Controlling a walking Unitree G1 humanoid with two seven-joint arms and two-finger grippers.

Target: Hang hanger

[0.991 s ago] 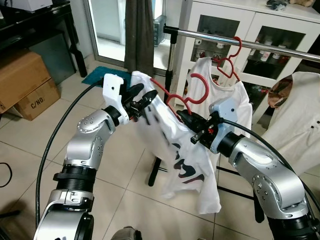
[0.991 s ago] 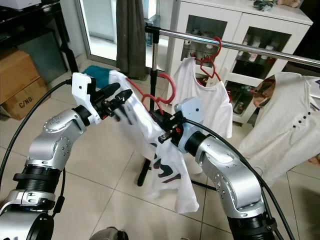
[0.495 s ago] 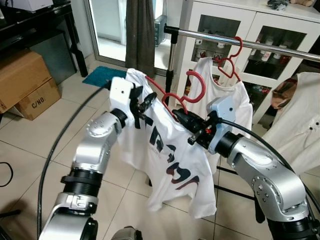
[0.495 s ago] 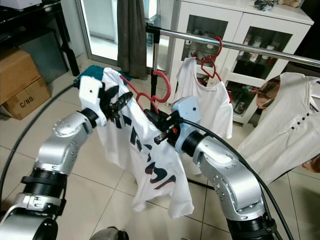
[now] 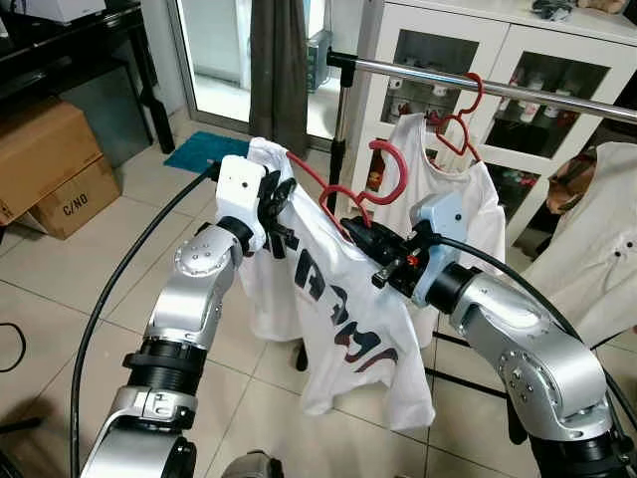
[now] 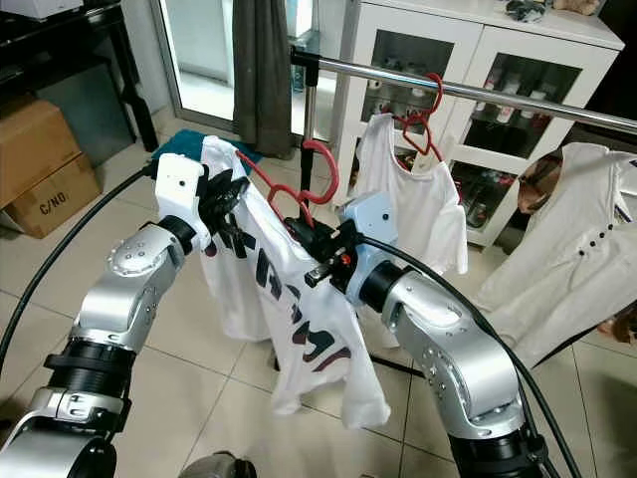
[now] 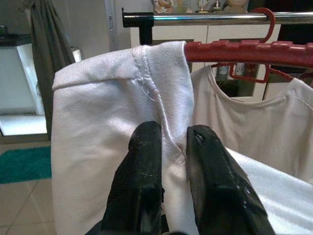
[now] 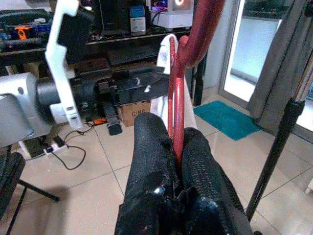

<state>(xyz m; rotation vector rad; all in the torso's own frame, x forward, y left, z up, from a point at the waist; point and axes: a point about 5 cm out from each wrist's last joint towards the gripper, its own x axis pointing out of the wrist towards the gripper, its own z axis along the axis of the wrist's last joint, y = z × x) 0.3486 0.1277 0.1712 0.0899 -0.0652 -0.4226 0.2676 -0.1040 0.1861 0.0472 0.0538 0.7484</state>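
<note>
Hanger [image 5: 343,189] with shirt [image 5: 338,319] hangs between both arms, before the rail [image 5: 478,85].

A home: tiled floor [image 5: 60,289], glass-fronted cabinet [image 5: 518,70], clothes rail [image 5: 498,88].

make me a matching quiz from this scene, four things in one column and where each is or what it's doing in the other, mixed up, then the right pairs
Things:
1. left gripper
2. right gripper
3. second red hanger
4. cardboard box

States or places:
A. hooked on the metal rail, carrying a white shirt
B. standing on the tiled floor, off to the robot's left
C. jaws shut on the red hanger near its hook
D. jaws pinching the sleeve seam of the printed white t-shirt

Right pairs: 1-D, 2-C, 3-A, 4-B
</note>
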